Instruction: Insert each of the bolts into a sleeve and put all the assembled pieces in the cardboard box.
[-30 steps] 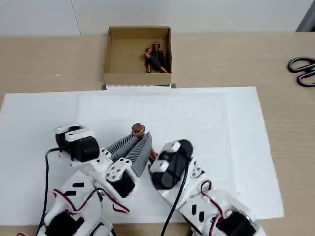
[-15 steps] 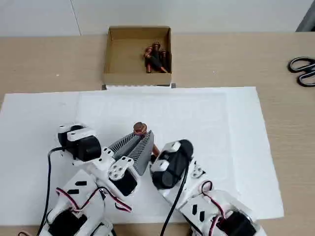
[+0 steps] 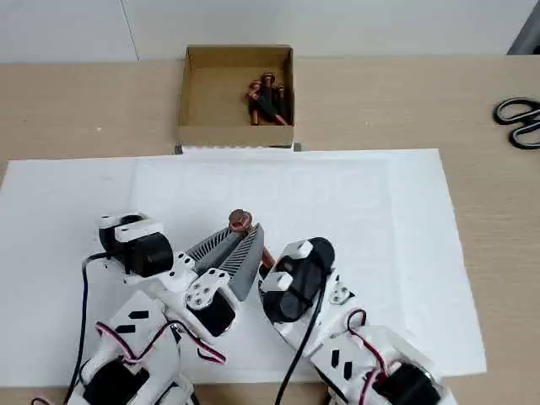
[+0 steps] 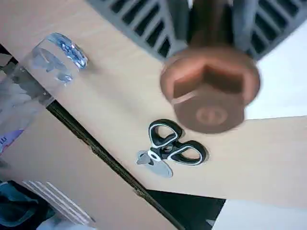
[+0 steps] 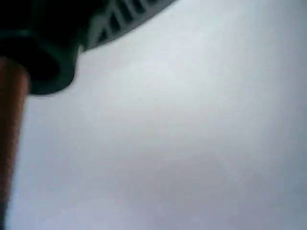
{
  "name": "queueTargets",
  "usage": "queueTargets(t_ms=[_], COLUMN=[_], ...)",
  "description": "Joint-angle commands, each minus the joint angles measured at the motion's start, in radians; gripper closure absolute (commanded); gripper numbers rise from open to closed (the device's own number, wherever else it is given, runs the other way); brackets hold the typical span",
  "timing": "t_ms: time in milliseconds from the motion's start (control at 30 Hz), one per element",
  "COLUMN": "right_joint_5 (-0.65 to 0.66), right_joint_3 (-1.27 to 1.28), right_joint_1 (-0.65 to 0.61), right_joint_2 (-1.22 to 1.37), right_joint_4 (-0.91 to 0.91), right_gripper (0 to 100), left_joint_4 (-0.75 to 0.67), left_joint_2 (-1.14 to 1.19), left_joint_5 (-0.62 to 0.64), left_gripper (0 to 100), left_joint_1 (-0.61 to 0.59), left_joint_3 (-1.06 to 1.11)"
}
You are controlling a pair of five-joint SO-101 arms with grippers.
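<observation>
My left gripper (image 3: 240, 234) is shut on a copper bolt (image 3: 239, 221), whose hex head (image 4: 209, 91) juts out past the grey ribbed fingers (image 4: 134, 19). The bolt's shaft (image 3: 266, 256) runs back toward my right arm (image 3: 295, 278). In the right wrist view that copper shaft (image 5: 9, 139) meets a dark sleeve (image 5: 41, 62), which sits in my right gripper (image 5: 57, 43) against a ribbed finger (image 5: 129, 17) just above the white sheet. The cardboard box (image 3: 192, 93) stands at the far side and holds several assembled pieces (image 3: 268, 99) in its right half.
A white paper sheet (image 3: 363, 211) covers the working area of the wooden table. Scissors (image 3: 519, 121) lie at the far right edge, also scissors (image 4: 175, 149) in the left wrist view. A clear plastic bottle (image 4: 43, 76) stands on the table near its edge.
My left arm has shifted slightly right with the bolt still held. The right arm's wrist has edged a little forward toward it.
</observation>
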Motion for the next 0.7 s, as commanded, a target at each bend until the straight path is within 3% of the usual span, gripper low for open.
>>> queueTargets(t_ms=[0,233,467,667], right_joint_5=[0.017,0.015,0.017,0.017], right_joint_3=[-0.061,-0.061,-0.061,-0.061], right_joint_1=[0.008,0.008,0.008,0.008], right_joint_2=[-0.008,-0.008,-0.008,-0.008], right_joint_4=[0.001,-0.005,-0.005,-0.005], right_gripper=[99.5,99.5,99.5,99.5], left_joint_4=[0.023,0.038,0.143,0.247], left_joint_2=[-0.011,-0.009,-0.009,-0.009], left_joint_5=[-0.003,-0.003,-0.005,-0.086], left_gripper=[99,99,99,99], left_joint_1=[0.002,0.006,0.146,0.207], left_joint_3=[-0.024,-0.024,-0.024,-0.024])
